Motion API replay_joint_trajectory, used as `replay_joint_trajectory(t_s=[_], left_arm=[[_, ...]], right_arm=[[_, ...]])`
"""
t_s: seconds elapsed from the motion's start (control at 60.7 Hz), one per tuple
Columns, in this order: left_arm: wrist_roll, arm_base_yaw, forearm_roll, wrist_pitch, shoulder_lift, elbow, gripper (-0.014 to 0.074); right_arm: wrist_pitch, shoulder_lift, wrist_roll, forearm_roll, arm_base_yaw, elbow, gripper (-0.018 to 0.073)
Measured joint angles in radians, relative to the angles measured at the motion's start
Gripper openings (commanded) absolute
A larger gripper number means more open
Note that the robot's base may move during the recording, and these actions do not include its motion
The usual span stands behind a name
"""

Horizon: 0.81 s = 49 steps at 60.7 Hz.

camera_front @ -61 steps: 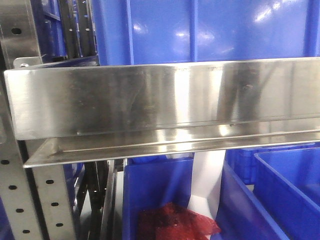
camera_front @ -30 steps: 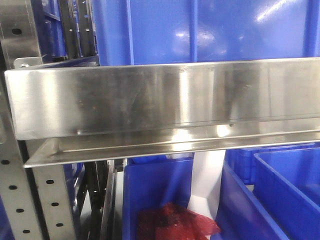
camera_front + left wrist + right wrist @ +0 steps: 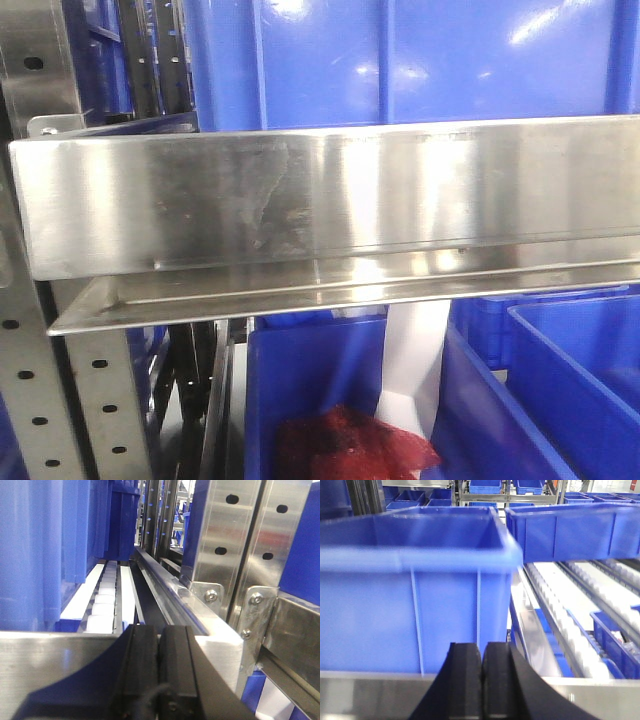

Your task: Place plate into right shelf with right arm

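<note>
Only reflections shifted on the right shelf (image 3: pixel 320 200) — both tools pinched closed, empty.

A warehouse or stockroom: shiny stainless-steel racking (image 3: pixel 330 200), rows of blue plastic storage bins (image 3: pixel 415 595), white roller tracks (image 3: pixel 570 625) throughout.

Storage area packed with racking and bins. Front view: large glossy blue plastic crate (image 3: pixel 400 60) up top with bright overhead light glints on its wall; below, an open blue plastic bin (image 3: pixel 310 390) holding crumpled red mesh material (image 3: pixel 350 450), another blue bin (image 3: pixel 580 390) to its right, white panel (image 3: pixel 415 350) beside the red material. Left wrist view: white plastic roller track (image 3: pixel 102 600) running back beside a blue crate wall (image 3: pixel 45 545). Right wrist view: big open-topped blue tote (image 3: pixel 415 580) close up, a long blue tote (image 3: pixel 575 530) right of it, white roller conveyor lanes (image 3: pixel 570 610) below, more small blue bins (image 3: pixel 415 500) on racks far back. Bright, even lighting.
</note>
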Motion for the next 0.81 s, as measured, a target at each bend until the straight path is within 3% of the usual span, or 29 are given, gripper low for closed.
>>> replay_joint_trajectory(t_s=[0.626,0.807], left_arm=[[0.0,0.0,0.0,0.0,0.0,0.0,-0.0047],[0.0,0.0,0.0,0.0,0.0,0.0,-0.0047]], right_arm=[[-0.02,-0.047,-0.005,0.004,-0.002,0.083,0.0046],[-0.084,-0.062,-0.185,0.131,-0.043,0.14,0.0046]])
